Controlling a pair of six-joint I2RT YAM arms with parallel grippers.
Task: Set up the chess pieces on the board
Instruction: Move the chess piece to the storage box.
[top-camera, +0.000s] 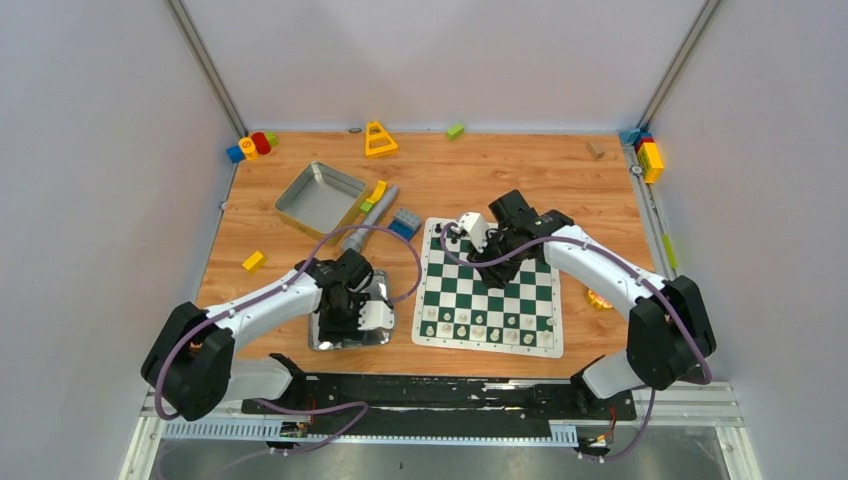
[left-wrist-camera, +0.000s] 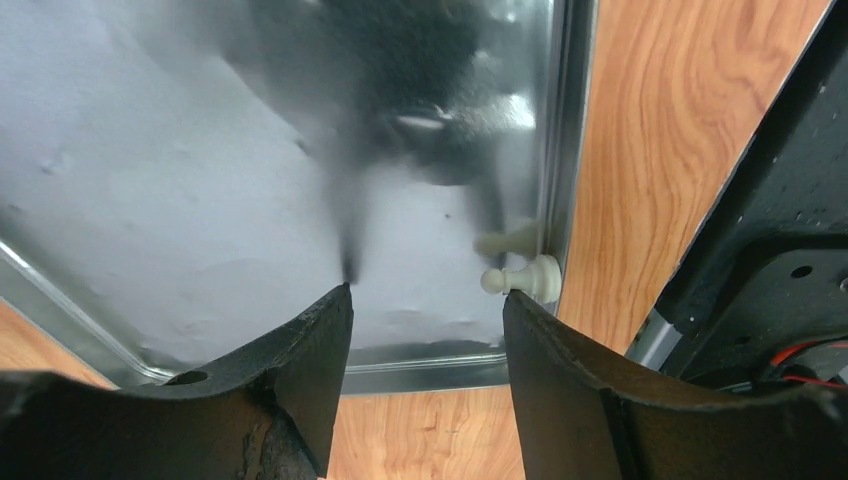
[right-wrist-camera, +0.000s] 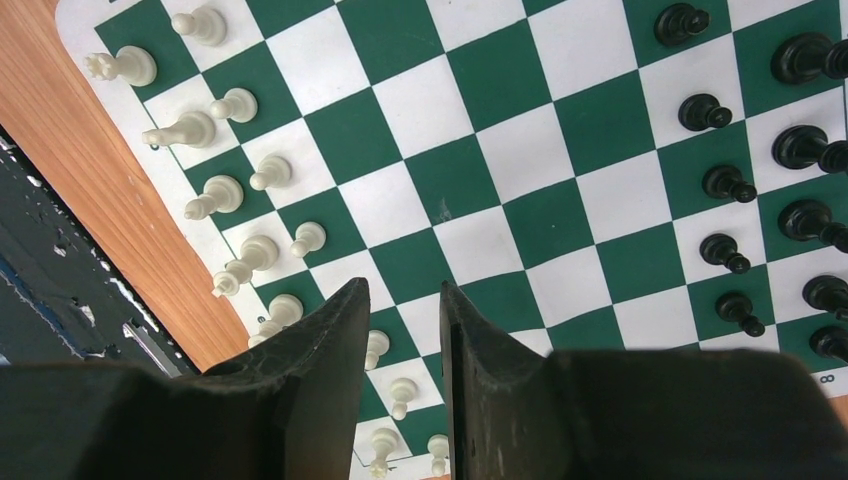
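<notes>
Currently the left gripper (left-wrist-camera: 425, 300) hangs low over the shiny silver metal tray (left-wrist-camera: 150, 200), jaws wide apart and holding nothing. It looks lined up for a pick. One cream-white plastic pawn (left-wrist-camera: 522, 277) lies on its side, touching the tray's side wall. It sits ahead of one fingertip rather than centred in the gap, so my read is the arm needs a sideways nudge first. The wall will crowd that finger.

The right gripper (right-wrist-camera: 405, 295) is above the green-and-white checkered board mat (right-wrist-camera: 480, 130), over the middle. Its jaws are only a narrow slit apart and hold nothing. Probably parked clear or between placements.

Counts, right wrist view:
- cream-white chessmen (right-wrist-camera: 212, 195): about thirteen, upright in two rows. The fingers hide some squares.
- black chessmen (right-wrist-camera: 728, 182): ten in frame, two rows, and the edge crops the rest.
- pawns in the tray: one, plus its reflection.

The task looks nearly done. Board and tray both sit on the wooden table (left-wrist-camera: 640, 150).
</notes>
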